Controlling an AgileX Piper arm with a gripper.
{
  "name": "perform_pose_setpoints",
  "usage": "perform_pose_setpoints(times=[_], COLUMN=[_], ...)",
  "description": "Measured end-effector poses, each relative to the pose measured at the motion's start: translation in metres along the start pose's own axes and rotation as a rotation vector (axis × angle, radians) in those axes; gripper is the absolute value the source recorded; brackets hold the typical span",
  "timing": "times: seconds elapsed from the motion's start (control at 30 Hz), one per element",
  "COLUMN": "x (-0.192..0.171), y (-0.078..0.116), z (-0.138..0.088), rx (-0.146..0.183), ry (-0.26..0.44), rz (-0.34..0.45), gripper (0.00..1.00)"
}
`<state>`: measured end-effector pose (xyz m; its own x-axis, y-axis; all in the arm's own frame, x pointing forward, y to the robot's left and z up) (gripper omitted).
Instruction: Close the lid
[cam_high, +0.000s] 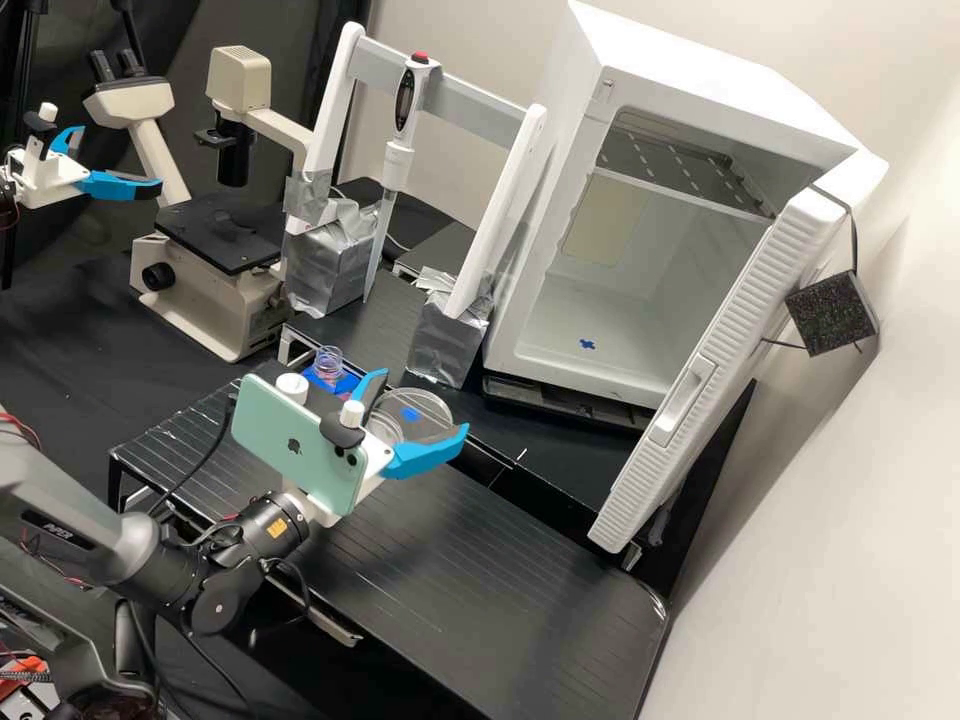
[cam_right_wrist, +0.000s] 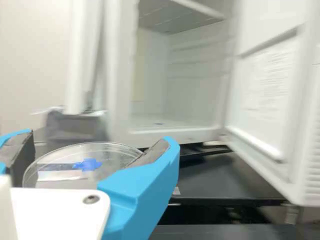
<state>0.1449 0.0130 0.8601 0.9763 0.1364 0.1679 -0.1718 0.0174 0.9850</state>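
Observation:
In the high view my gripper (cam_high: 410, 418) is over the black bench, its blue fingers on opposite sides of a clear round lid (cam_high: 425, 405) with a blue mark. Another clear round rim (cam_high: 383, 428) shows close beside the lid's near left part, partly overlapped; I cannot tell how the two are stacked. From the wrist, my gripper (cam_right_wrist: 95, 150) is spread wide and shut on the lid (cam_right_wrist: 117, 156), whose edges meet both dark pads. The lid lies nearly flat and carries a blue cross and a pale strip.
A white cabinet (cam_high: 690, 40) stands behind with its door (cam_high: 735, 330) swung out to the right. Clear ringed ware with pink contents (cam_high: 328, 366) and a white round cap (cam_high: 292, 388) are left of the gripper. A pipette (cam_high: 397, 160) hangs between taped posts; a microscope (cam_high: 215, 230) stands behind left.

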Motion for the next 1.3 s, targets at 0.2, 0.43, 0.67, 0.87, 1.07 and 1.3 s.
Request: perform_pose_setpoints(times=[0.2,0.43,0.67,0.87,1.07,1.3], x=[0.006,0.009,0.012,0.010,0.006,0.005], y=[-0.017,-0.033,-0.039,-0.034,-0.031,-0.031], z=[-0.003,-0.008,-0.002,0.007,0.011,0.012], rx=[-0.016,-0.047,-0.060,-0.083,-0.078,-0.075], ry=[0.050,0.084,0.063,0.018,0.003,0.008], rz=[-0.113,-0.220,-0.258,-0.246,-0.266,-0.276], gripper=[0.00,0.00,0.00,0.00,0.00,1.00])
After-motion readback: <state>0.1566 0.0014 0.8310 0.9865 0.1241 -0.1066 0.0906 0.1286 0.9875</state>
